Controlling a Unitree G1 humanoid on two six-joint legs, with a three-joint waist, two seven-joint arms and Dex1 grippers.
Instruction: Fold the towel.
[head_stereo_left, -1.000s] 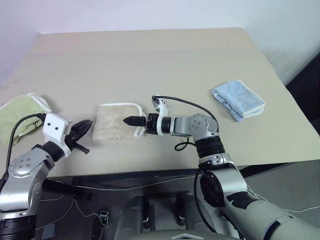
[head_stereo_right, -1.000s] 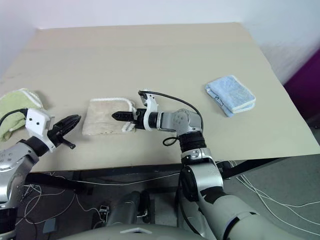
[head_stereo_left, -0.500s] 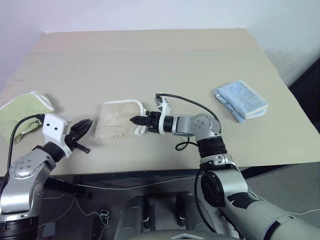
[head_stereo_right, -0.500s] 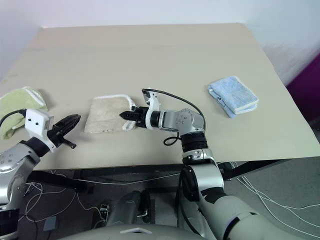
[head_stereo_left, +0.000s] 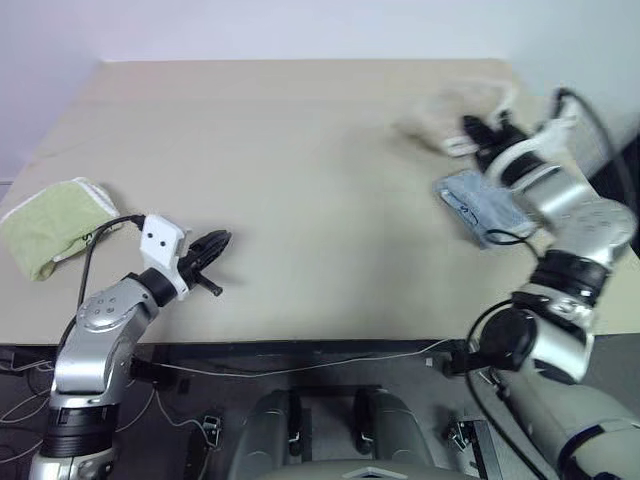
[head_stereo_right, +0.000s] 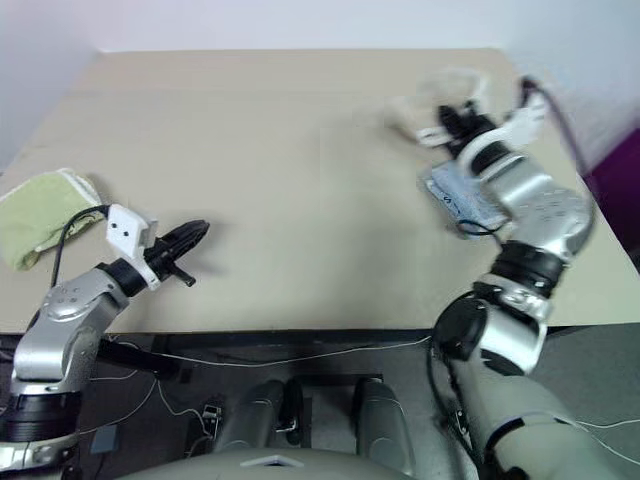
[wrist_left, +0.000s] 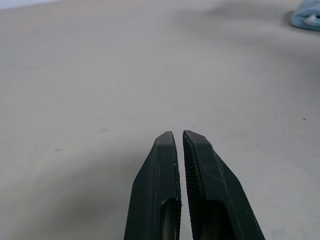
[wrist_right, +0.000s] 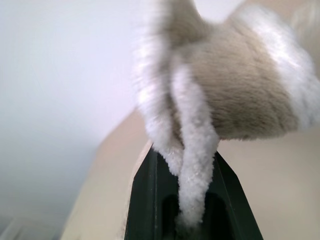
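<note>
Left eye view: broad beige worktop (head_stereo_left: 300, 150), bare through its whole middle stretch, with free room between the two arms. At the left edge, a folded light green towel (head_stereo_left: 45, 225). Near the right edge, a folded light blue towel (head_stereo_left: 485, 205) lying flat. Lifted over the far right corner, the towel (head_stereo_left: 450, 118), beige with white edging, blurred, bunched and hanging off the worktop from the right claw (head_stereo_left: 478, 128). Right arm raised high and stretched forward toward that corner, black cable looping from its wrist. Left arm bent low by the near edge, left claw (head_stereo_left: 218, 240) pointing roughly level, forward and toward the middle, holding nothing.

Right eye view: same layout. Green towel well apart from the left claw; blue towel just below and beside the right forearm; beige towel near the far right corner, clear of the surface.

Left wrist view: two black fingers (wrist_left: 159, 200) pressed almost together, only a hairline slit between them, nothing caught in it. Ahead, bare worktop running far, and a corner of the blue towel at the far edge of sight.

Right wrist view: close detail not given by the head views. White stitched edging of the towel (wrist_right: 240, 95) pinched down between the two black fingers (wrist_right: 142, 200), clamped tight on it, beige pile bulging above the tips. Behind, pale wall and a strip of the worktop's edge.
</note>
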